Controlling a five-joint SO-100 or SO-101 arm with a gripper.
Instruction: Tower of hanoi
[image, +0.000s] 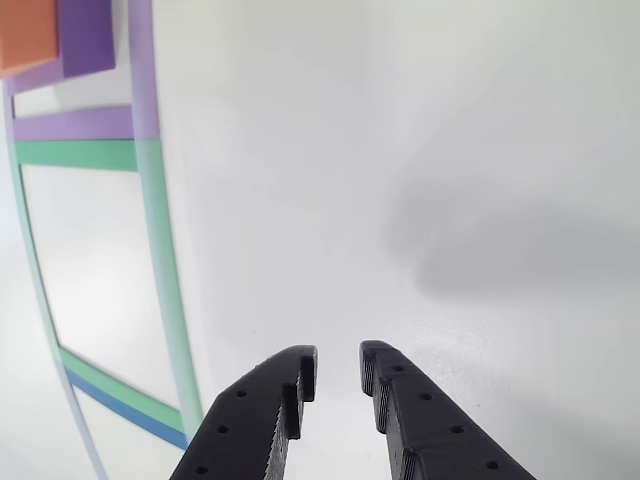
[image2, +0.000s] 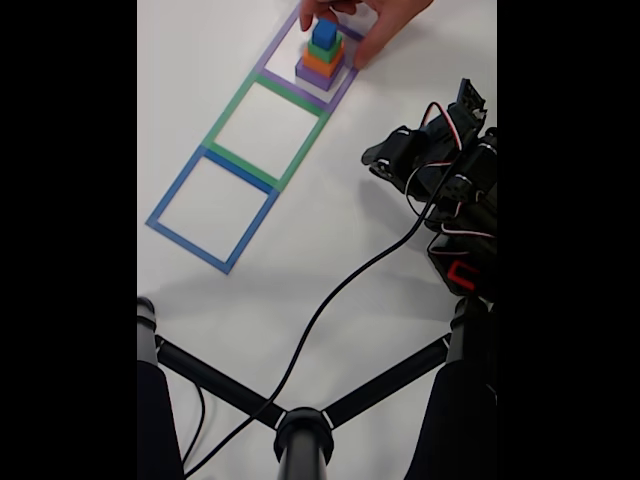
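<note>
In the fixed view the tower (image2: 322, 58) stood stacked inside the purple tape square (image2: 345, 88) near the counter's (image2: 200, 80) far edge: purple block lowest, then orange, green and blue on top. A person's hand (image2: 370, 20) touched the stack from the far edge. The tool (image: 338, 372) hung over bare counter, well apart from the tower, its jaws narrow and holding nothing.

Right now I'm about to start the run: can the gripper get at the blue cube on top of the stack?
Probably not yet. A person's hand is at the stack, right beside the blue cube, while the gripper sits off over bare table, slightly open and holding nothing.
</note>
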